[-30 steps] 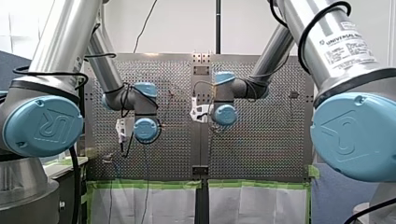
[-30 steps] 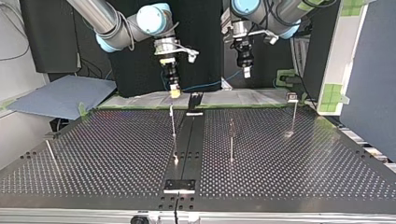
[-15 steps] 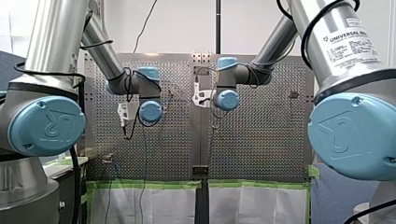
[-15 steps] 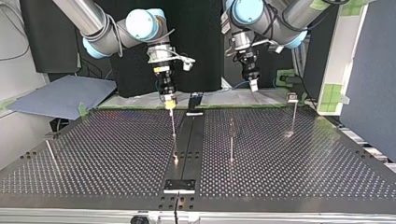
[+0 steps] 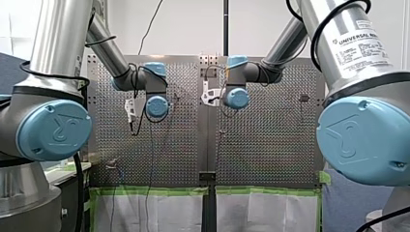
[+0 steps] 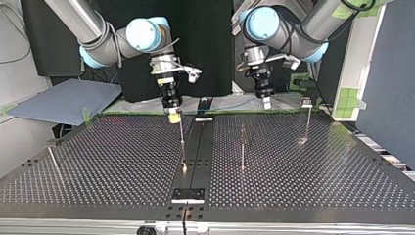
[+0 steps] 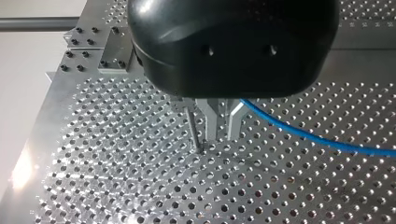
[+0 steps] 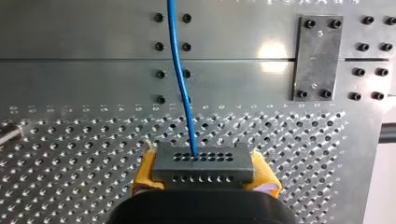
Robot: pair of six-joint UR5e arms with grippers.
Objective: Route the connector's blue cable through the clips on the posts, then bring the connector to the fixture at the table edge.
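Note:
In the right wrist view my right gripper (image 8: 204, 173) has its yellow pads (image 8: 144, 170) shut on the grey connector (image 8: 204, 165). The blue cable (image 8: 180, 79) runs from the connector's face away over the plate. In the top view my right gripper (image 6: 173, 117) hangs at the top of a thin post (image 6: 181, 132) near the middle rail. In the left wrist view the metal fingers (image 7: 210, 123) of my left gripper (image 7: 220, 133) are shut on the blue cable (image 7: 317, 137), beside a thin post (image 7: 193, 128). In the top view my left gripper (image 6: 266, 102) hangs left of a clip post (image 6: 307, 117).
The perforated table (image 6: 318, 186) carries another post (image 6: 242, 147) right of the dark middle rail (image 6: 195, 147) and a leaning rod (image 6: 53, 159) at the top view's left. A black fixture plate (image 6: 188, 194) sits at the near edge, a black bracket (image 6: 204, 105) at the far edge.
Both arms have reached further out over the table. In the top view my right gripper came down with the connector to the post's top, and my left gripper came down toward the clip post.

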